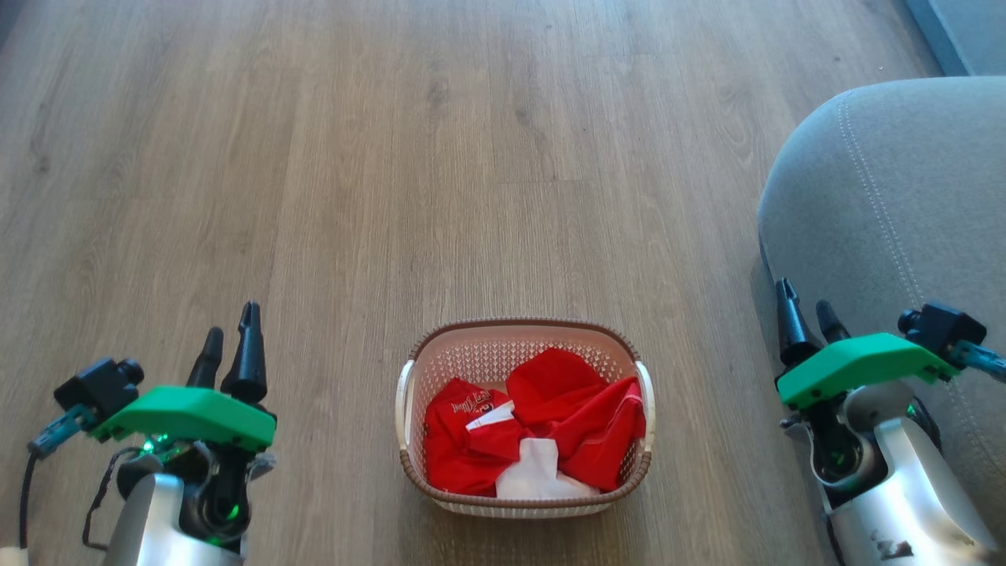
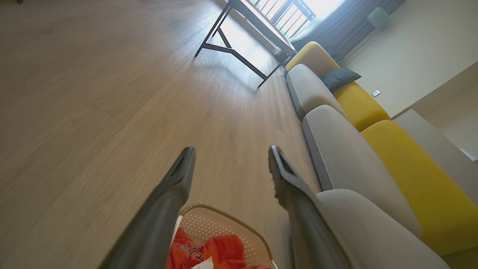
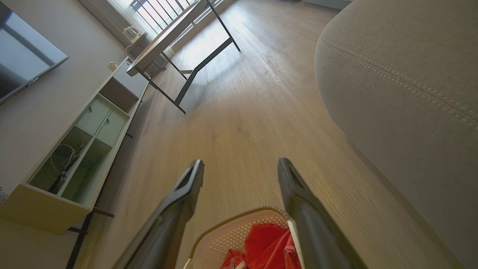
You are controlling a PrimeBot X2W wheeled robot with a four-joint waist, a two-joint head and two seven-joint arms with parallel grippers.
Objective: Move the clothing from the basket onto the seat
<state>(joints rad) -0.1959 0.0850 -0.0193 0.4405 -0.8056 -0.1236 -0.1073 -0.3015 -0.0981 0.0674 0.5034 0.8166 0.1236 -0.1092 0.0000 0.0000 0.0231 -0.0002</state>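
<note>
The left fingers (image 1: 248, 354) stand spread wide apart at the lower left of the head view. They hold nothing and touch nothing, and they sit over the wooden floor (image 1: 393, 157), well to the left of the basket (image 1: 523, 322). The right fingers (image 1: 790, 326), at the lower right, are spread just as wide and are also empty. They rise just in front of the near edge of the grey seat (image 1: 888, 196).

The cream basket sits on the floor between the two arms, nearer the bottom of the head view. All the clothing (image 1: 566, 409) lies inside it in a crumpled red heap below the brown rim. A white patch shows toward the front, and there is white lettering on the left-hand piece. The seat is to the right of the basket, with a strip of floor between them. In each wrist view the pair of fingers points out over the floor, with the far end of the basket and some of the red fabric low between them.
</note>
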